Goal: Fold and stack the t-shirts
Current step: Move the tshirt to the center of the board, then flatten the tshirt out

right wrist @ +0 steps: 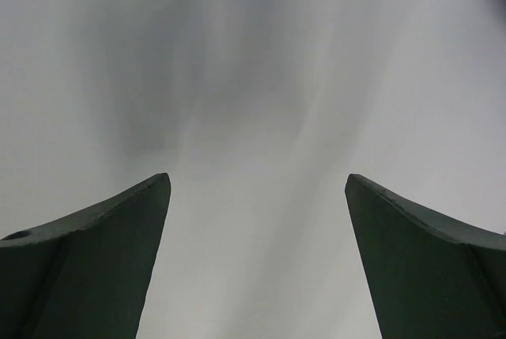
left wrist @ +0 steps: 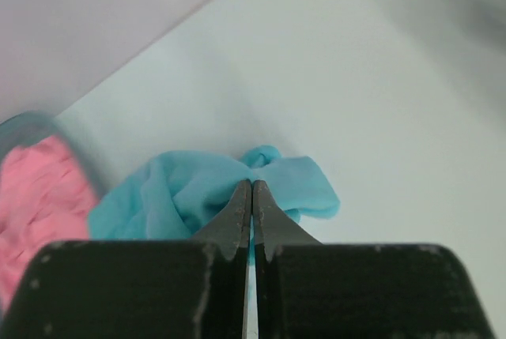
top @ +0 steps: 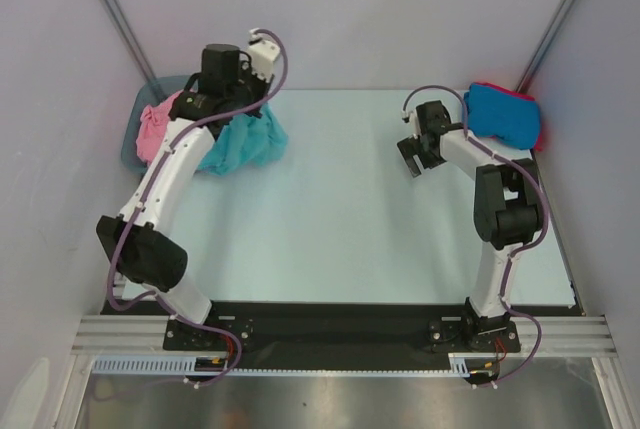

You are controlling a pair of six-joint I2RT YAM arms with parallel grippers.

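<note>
The white-and-black left arm (top: pixel 175 169) and the white-and-black right arm (top: pixel 488 284) are showing smooth white links between bulky black joint housings. Thin purple-grey cables (top: pixel 284 54) are running along each. The dark wedge-shaped left fingers (left wrist: pixel 236 214) are showing pale scuffs, and the right fingers (right wrist: pixel 95 268) are looking dark green.

walls (top: pixel 380 9): plain pale lilac | table (top: pixel 340 229): light blue-white top | near edge: aluminium rail (top: pixel 120 334) | light: soft, even

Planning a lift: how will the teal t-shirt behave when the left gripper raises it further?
Likely floppy: the teal t-shirt already hangs in folds, so it should drape from the left gripper. Probably light; one thin pinch appears to hold it.
</note>
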